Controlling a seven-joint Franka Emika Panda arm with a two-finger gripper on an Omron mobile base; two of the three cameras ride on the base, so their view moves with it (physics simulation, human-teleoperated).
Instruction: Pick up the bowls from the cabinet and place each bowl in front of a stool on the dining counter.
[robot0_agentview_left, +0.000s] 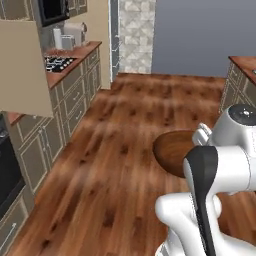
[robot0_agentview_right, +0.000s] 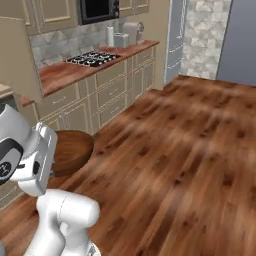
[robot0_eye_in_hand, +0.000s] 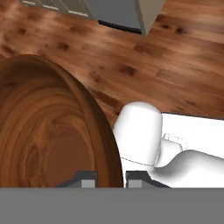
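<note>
A dark brown wooden bowl (robot0_eye_in_hand: 48, 131) hangs tilted above the wood floor, and my gripper (robot0_eye_in_hand: 110, 180) is shut on its rim, which runs between the two dark fingertips (robot0_eye_in_hand: 87, 179). The same bowl (robot0_agentview_left: 172, 149) juts out to the left of my white hand in the left base view. In the right base view the bowl (robot0_agentview_right: 72, 150) juts out to the hand's right. A beige door (robot0_agentview_left: 20, 70) of the cabinet stands open at the left. A corner of the dining counter (robot0_agentview_left: 244, 63) shows at the far right. The stools are out of view.
The wall counter with a black stovetop (robot0_agentview_right: 92, 58) and beige drawer fronts (robot0_agentview_left: 75, 95) runs along the left. A black oven front (robot0_agentview_left: 7, 170) sits near the base. Wide wood floor (robot0_agentview_right: 190, 145) stretches ahead towards a grey wall.
</note>
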